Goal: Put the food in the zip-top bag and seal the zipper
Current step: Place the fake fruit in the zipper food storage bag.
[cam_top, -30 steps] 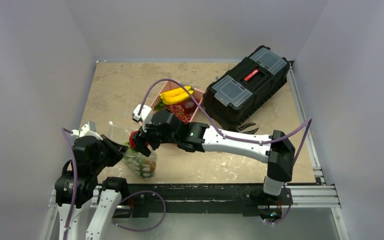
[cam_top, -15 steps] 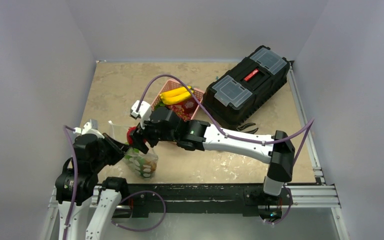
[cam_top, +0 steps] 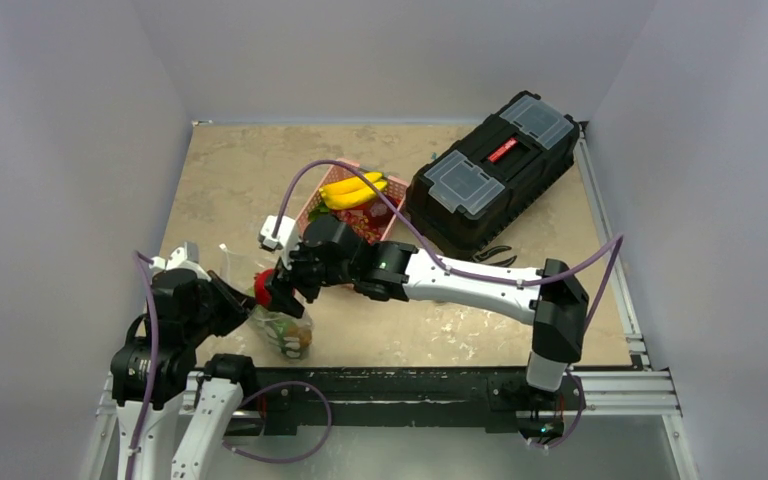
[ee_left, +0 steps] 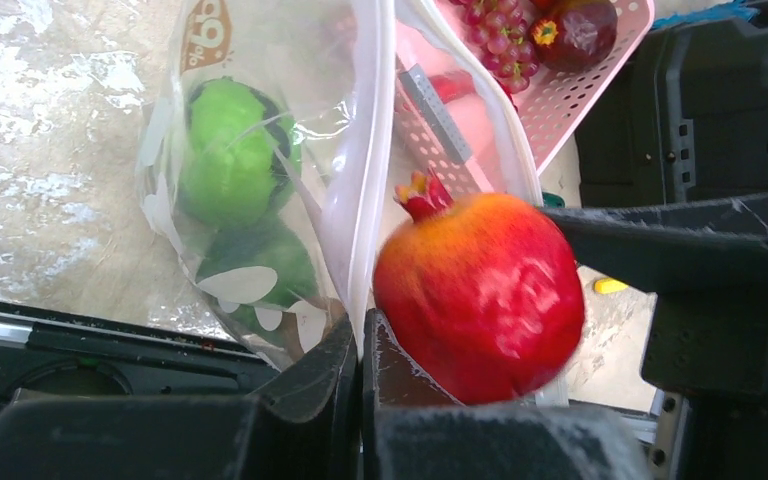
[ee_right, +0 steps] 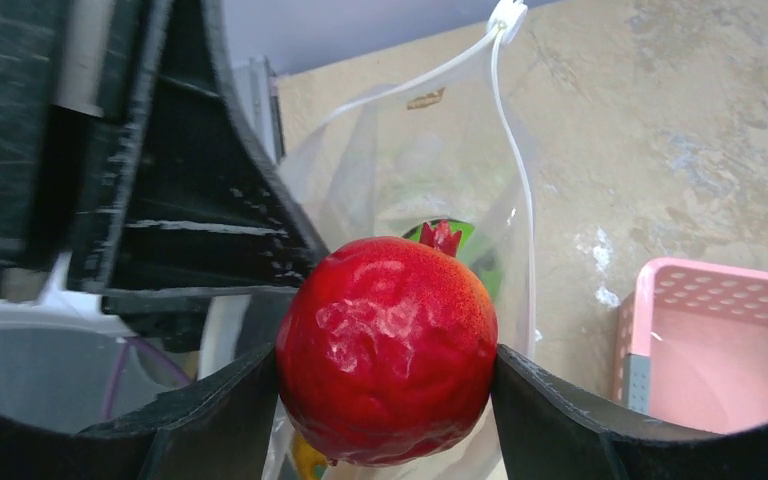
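Observation:
My right gripper is shut on a glossy red pomegranate and holds it at the open mouth of the zip-top bag. In the top view the pomegranate sits just above the bag. My left gripper is shut on the bag's mouth edge, where the white zipper strip runs. Green round pieces lie inside the bag. A yellow banana bunch and dark-red grapes lie in the pink basket.
A black toolbox stands at the back right. The pink basket is right behind the bag. The left arm's body is close on the bag's left. A small yellow item lies on the table by the basket.
The right gripper with the pomegranate has barely moved at the bag's mouth. The left gripper still holds the bag's edge.

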Available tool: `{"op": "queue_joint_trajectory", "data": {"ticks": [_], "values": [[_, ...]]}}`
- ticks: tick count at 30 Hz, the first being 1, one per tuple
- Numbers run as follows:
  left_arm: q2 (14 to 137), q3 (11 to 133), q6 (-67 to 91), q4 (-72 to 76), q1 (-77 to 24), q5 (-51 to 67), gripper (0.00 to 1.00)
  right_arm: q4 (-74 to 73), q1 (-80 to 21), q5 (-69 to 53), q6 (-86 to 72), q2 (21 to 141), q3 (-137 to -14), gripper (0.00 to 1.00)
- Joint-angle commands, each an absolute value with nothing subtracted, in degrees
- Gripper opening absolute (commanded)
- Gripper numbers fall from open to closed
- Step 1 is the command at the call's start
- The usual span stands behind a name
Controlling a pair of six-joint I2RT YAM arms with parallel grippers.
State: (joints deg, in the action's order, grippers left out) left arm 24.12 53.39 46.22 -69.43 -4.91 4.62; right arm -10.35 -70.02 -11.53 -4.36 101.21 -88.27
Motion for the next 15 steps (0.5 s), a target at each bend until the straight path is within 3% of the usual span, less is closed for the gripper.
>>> {"op": "queue_joint_trajectory", "data": {"ticks": [1,9,12,15], "values": [[25.0,56.0,45.6,-62.1,-5.0,11.8,0.00,-10.5,-71.5,-5.0,-0.7,104.8,-89.2,0.00],[25.2,56.8,44.7,-63.3,-5.0,11.2,0.00,-13.5,-71.5,7.9,3.2,103.6,-91.6,0.00],[25.3,56.5,45.1,-62.9,-5.0,11.5,0.00,-13.6,-71.5,7.3,2.7,102.6,-92.1,0.00],[25.5,56.0,45.3,-62.3,-5.0,11.9,0.00,-10.2,-71.5,1.4,0.4,101.4,-90.9,0.18]]}}
